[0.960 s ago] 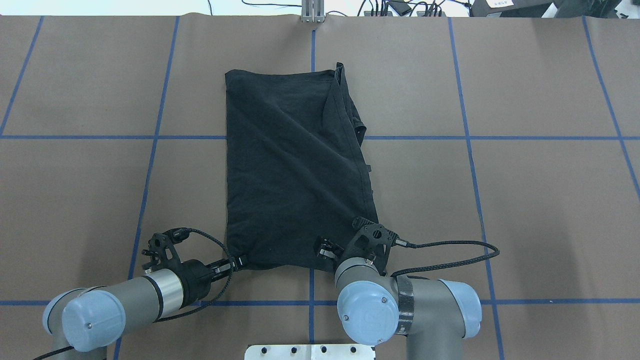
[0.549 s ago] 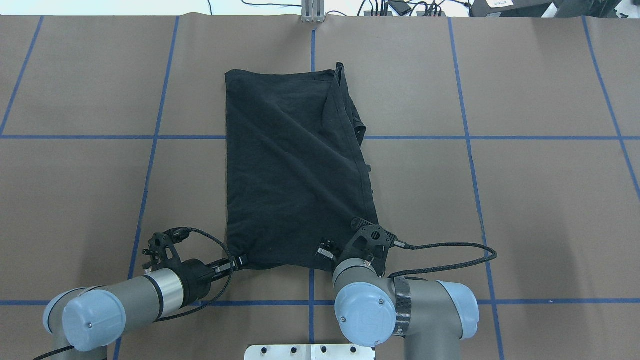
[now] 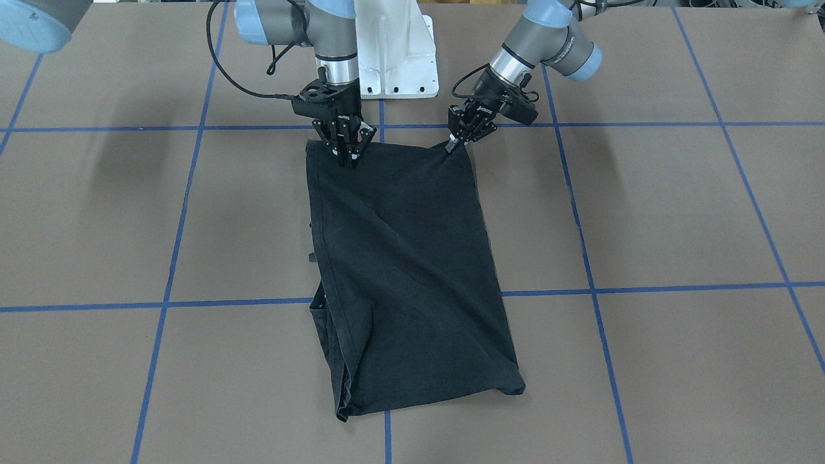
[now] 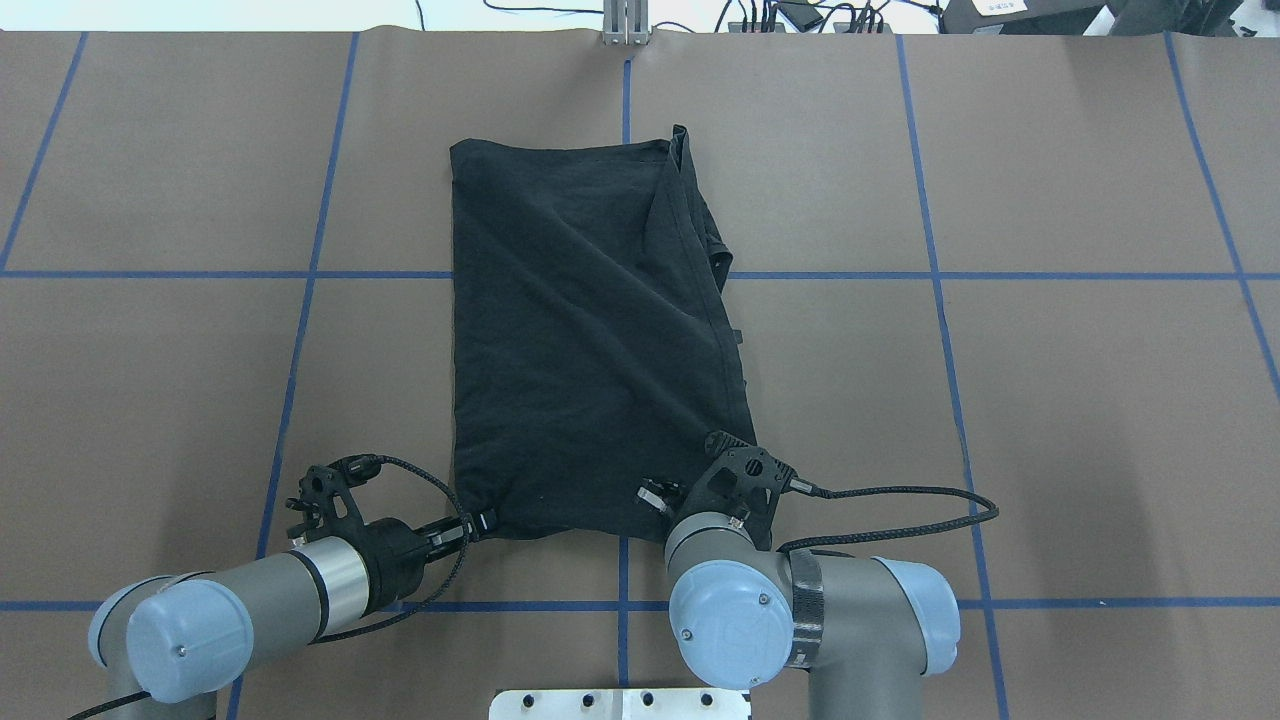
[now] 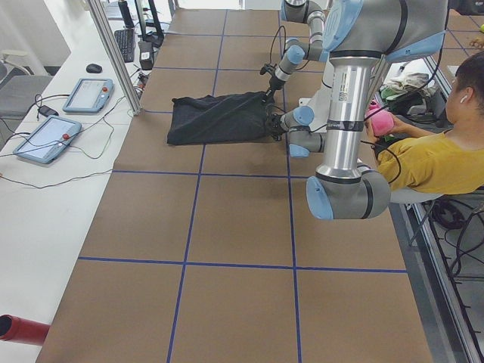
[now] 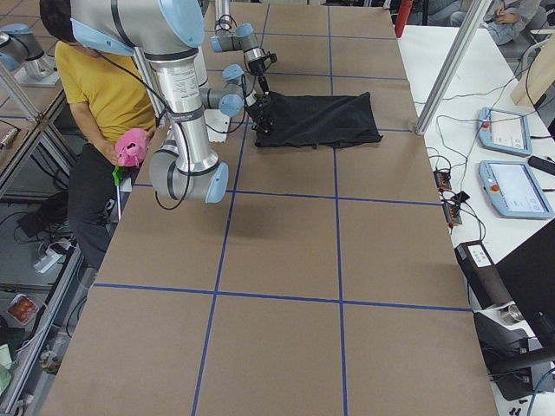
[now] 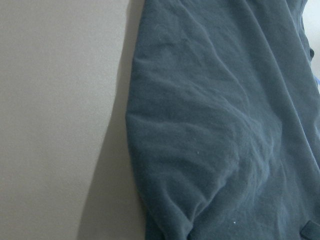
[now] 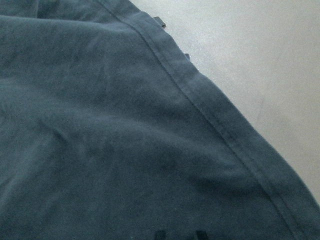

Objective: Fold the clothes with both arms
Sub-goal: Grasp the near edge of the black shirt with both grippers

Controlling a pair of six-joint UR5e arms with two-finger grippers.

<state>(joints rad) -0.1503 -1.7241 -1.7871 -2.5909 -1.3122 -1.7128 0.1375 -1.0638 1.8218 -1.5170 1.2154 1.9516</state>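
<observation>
The black T-shirt (image 4: 590, 330) lies folded lengthwise into a long rectangle on the brown table cover; its print is hidden. My left gripper (image 4: 480, 521) is shut on the shirt's near-left corner, which is drawn to a point; in the front view it (image 3: 453, 144) pinches that corner. My right gripper (image 4: 655, 495) stands over the near hem toward the right corner. In the front view its fingers (image 3: 351, 158) are still a little apart on the cloth. Both wrist views show only shirt fabric (image 7: 225, 125) (image 8: 125, 150) and bare cover.
The white mounting base (image 3: 394, 58) stands just behind the shirt's near edge. Blue tape lines (image 4: 300, 275) cross the cover. A person in yellow (image 5: 442, 159) sits behind the robot. Tablets (image 6: 512, 186) lie on the white side bench.
My right gripper has shifted slightly along the near hem and its fingers have drawn closer together on the cloth. The left arm and the shirt have not moved.
</observation>
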